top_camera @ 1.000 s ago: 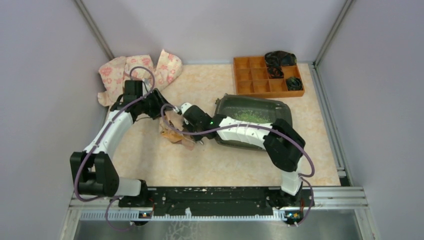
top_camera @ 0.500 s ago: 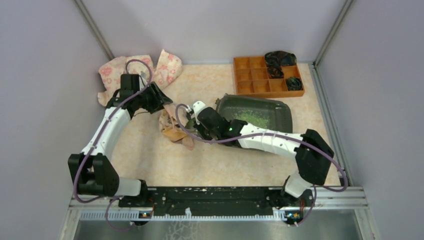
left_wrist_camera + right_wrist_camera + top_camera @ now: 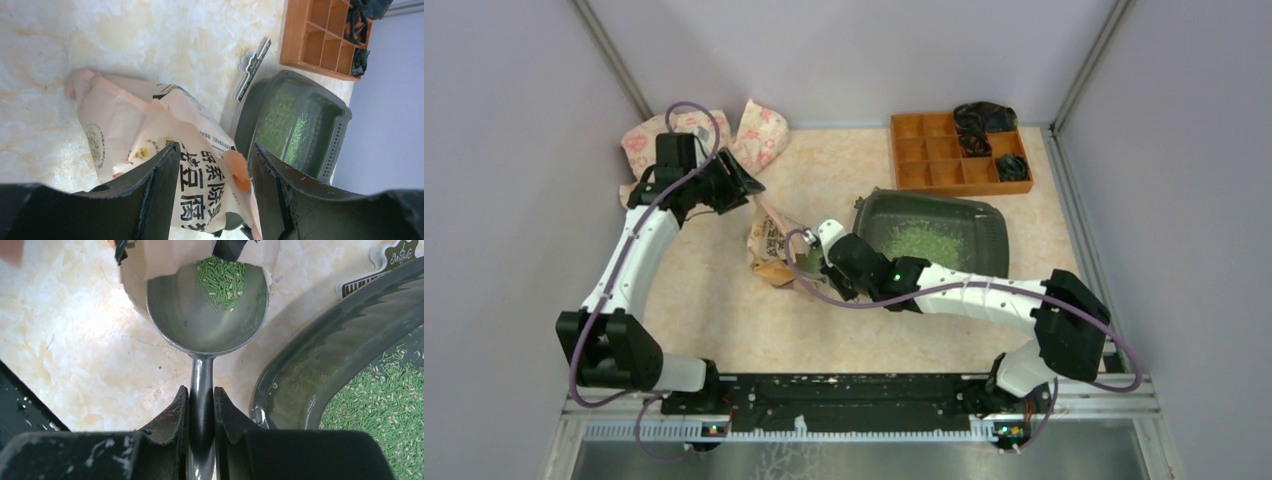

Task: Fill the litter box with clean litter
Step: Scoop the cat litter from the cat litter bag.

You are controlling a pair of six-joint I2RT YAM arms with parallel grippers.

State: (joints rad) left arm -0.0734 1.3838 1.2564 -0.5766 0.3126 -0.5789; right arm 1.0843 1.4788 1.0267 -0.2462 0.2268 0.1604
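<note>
- The table (image 3: 724,320) is carrying everything, its top a pale marbled peach.
- The litter box (image 3: 1002,232) is sitting right of centre, slightly askew, with a patch of green litter (image 3: 919,240) spreading over its floor.
- A flowered cloth (image 3: 759,130) is lying crumpled in the far left corner.
- An orange organiser (image 3: 944,185) is standing at the far edge behind the box, apart from it — dark items (image 3: 979,118) are filling some of its right-hand cells.
- A peach bag (image 3: 772,245) is lying just left of the box.
- The left hand (image 3: 214,150) is hovering over the bag's far end. Its fingers are standing apart with the printed paper between them, and I cannot tell whether they are gripping it.
- The right hand (image 3: 201,395) is clenching the handle of a metal scoop (image 3: 207,315). The bowl's far rim is tucked under the bag's paper edge, near the box's left end.
- A flat strip (image 3: 252,67) printed with piano keys is lying just beside the box's left wall.
- A small cluster of litter — short green sticks — is resting at the far side of the scoop's bowl.
</note>
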